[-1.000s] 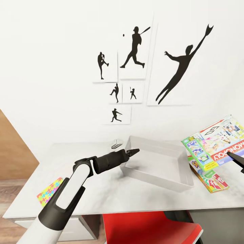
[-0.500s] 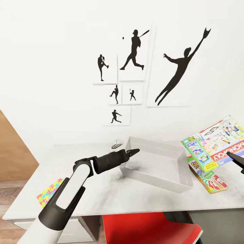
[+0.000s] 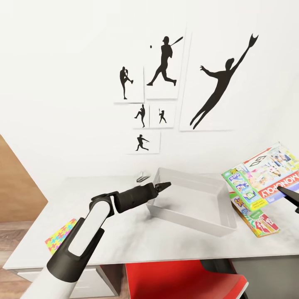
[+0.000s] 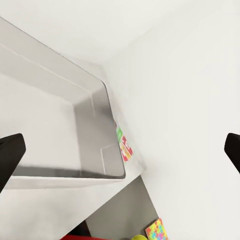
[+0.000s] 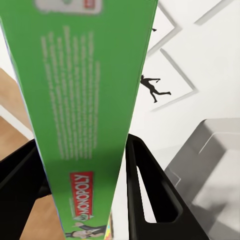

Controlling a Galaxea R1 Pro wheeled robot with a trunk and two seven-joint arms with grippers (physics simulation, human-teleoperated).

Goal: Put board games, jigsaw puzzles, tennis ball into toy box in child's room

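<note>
Whole head view: it sits slightly lower than a second ago, wall pictures and desk alike, so the camera moved, not the things.
Monopoly box (image 3: 265,176): held up at the right; its near left corner has edged a little left toward the toy box (image 3: 226,209) over the last half second.
</note>
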